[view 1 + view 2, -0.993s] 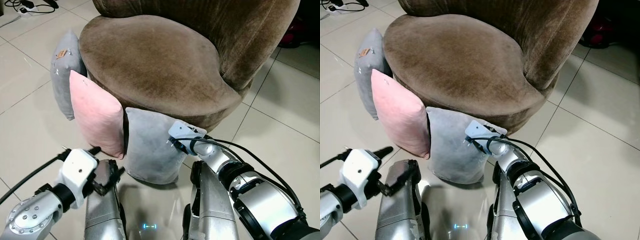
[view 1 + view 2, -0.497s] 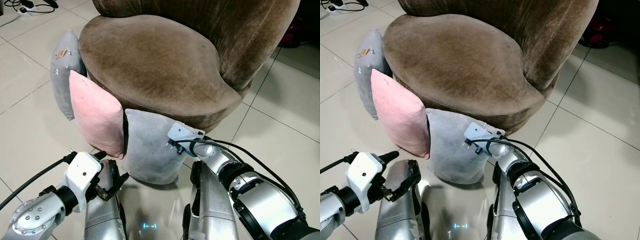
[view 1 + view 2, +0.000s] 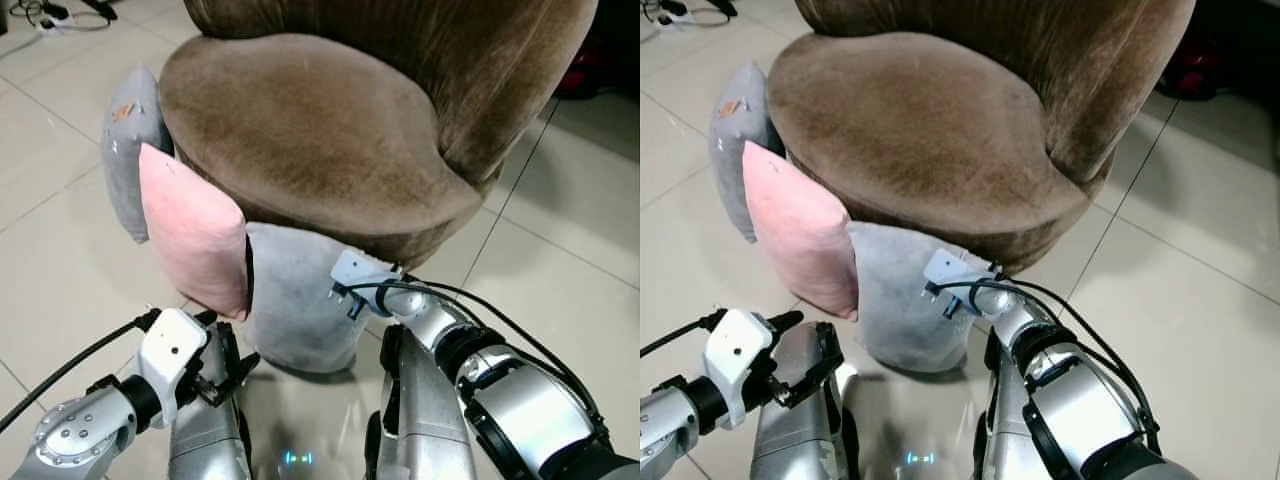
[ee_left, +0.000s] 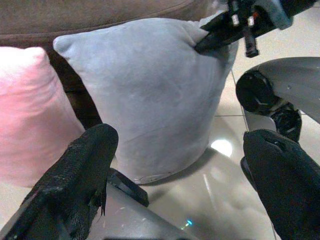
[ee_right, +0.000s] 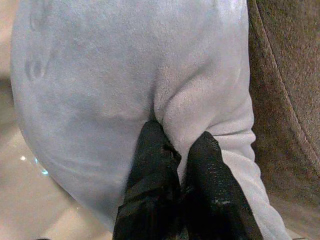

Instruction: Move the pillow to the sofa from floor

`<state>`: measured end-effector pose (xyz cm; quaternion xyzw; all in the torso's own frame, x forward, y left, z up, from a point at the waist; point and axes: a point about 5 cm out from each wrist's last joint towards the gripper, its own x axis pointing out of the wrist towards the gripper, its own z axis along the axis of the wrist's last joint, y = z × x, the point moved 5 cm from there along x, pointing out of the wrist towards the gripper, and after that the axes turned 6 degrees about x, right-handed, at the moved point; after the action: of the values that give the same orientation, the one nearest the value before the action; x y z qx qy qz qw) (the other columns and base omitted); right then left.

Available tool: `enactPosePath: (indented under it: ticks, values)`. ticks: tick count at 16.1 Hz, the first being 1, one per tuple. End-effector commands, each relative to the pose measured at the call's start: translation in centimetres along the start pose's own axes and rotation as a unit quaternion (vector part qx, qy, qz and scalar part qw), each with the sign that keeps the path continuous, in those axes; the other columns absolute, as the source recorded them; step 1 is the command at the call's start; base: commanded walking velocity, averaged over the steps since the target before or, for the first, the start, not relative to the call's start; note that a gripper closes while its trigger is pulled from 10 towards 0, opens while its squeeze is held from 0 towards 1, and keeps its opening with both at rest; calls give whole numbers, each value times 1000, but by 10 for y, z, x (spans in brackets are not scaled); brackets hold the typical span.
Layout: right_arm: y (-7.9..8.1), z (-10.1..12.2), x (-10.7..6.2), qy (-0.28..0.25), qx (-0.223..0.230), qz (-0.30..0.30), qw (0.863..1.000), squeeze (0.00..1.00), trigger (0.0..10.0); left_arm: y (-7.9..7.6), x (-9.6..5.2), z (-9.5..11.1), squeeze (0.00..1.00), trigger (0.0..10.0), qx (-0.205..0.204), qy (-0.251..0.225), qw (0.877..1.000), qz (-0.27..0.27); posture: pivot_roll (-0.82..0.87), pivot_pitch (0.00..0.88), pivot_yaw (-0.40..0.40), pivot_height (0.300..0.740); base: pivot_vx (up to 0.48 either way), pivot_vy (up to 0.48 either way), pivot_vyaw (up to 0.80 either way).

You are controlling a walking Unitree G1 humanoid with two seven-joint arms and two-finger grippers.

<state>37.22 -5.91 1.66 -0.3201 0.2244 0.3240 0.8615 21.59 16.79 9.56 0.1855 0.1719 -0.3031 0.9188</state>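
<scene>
tiled floor (image 3: 60,250) bears upright grey pillow (image 3: 295,300), top corner pinched by right claw (image 5: 177,145).

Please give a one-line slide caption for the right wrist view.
Right gripper pinching a fold of the soft grey pillow beside the brown sofa.

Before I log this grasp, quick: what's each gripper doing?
Left gripper: open, holding nothing, low in front of the grey pillow.
Right gripper: closed, pinching a fold of the grey pillow near its upper corner.
</scene>
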Motion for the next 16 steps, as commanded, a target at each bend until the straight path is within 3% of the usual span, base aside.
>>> enactPosePath:
  ticks: [1, 6, 9, 11, 15, 16]
  values:
    - [12, -13, 0, 19, 2, 21, 1000, 0, 0, -2, 0, -4, 0, 10000, -4, 3, 1000, -2, 69, 88, -59, 490, 0, 0, 0]
    - [8, -12, -3, -8, 21, 18, 1000, 0, 0, 4, 10, -7, 0, 10000, -8, -8, 1000, 21, 63, 0, -59, 490, 0, 0, 0]
    - [-10, -7, -10, -60, 59, -12, 996, 0, 0, 16, 17, -1, 0, 10000, -1, -30, 998, 60, 61, 0, -61, 490, 0, 0, 0]
    - [-35, 2, -26, -123, 97, -41, 987, 0, 0, 33, 18, 9, 0, 10000, -5, -55, 992, 115, 53, 0, -56, 490, 0, 0, 0]
    - [-94, 25, -92, -249, 164, -125, 946, 0, 0, 48, 24, 22, 0, 10000, -19, -88, 981, 174, 20, 0, -31, 490, 0, 0, 0]
    - [-125, 35, -121, -290, 204, -181, 917, 0, 0, 50, 27, 26, 0, 10000, -21, -96, 978, 183, 12, 0, -25, 490, 0, 0, 0]
